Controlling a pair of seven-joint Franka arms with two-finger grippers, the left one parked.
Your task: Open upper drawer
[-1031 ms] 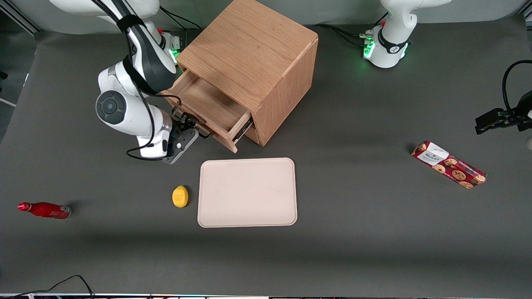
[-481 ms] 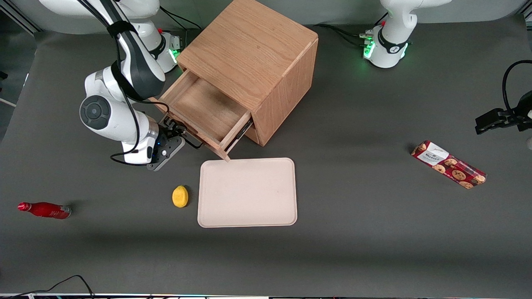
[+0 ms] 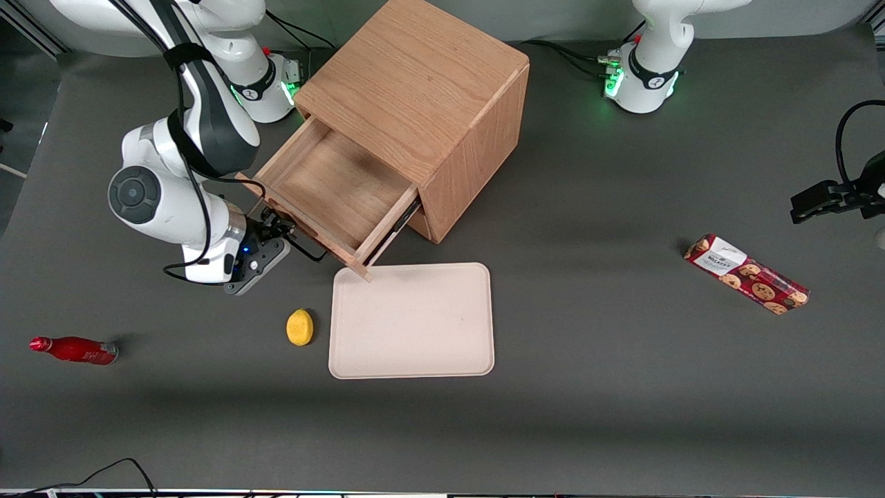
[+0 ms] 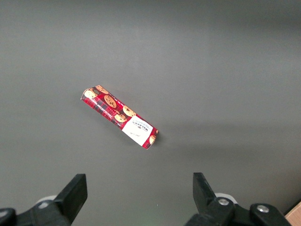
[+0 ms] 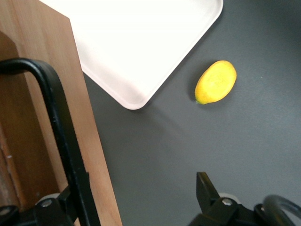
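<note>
Front view: the light oak cabinet [image 3: 422,104] is a cube with visible wood grain, standing at an angle on the matte dark grey counter [image 3: 622,387] near its edge farthest from the camera. The upper drawer [image 3: 332,197], a wide, shallow wooden box with a bare plank floor, is pulled well out of the cabinet; a metal slide rail shows along its side. The gripper [image 3: 273,232] sits just in front of the drawer's front panel, level with the thin black bar handle [image 3: 304,245], which curves past its tips. Whether it is open or clamped cannot be told here. A pale cream rectangular tray [image 3: 412,320] with rounded corners lies flat, nearer the camera than the drawer, one corner almost under the drawer's front corner. A small yellow lemon [image 3: 299,326] lies just beside the tray. A red bottle [image 3: 75,350] lies on its side toward the working arm's end of the counter, and a red cookie box [image 3: 745,274] toward the parked arm's end.

Left wrist view: the cookie box [image 4: 120,116], printed with cookies and a white label, lies alone on the grey surface.

Right wrist view: the black handle [image 5: 61,132] runs against one finger [image 5: 51,207] in front of the grained drawer front [image 5: 70,108]; the other finger [image 5: 209,195] stands apart, so the gripper is spread. The smooth tray [image 5: 141,42] and oval lemon [image 5: 215,82] lie below.
</note>
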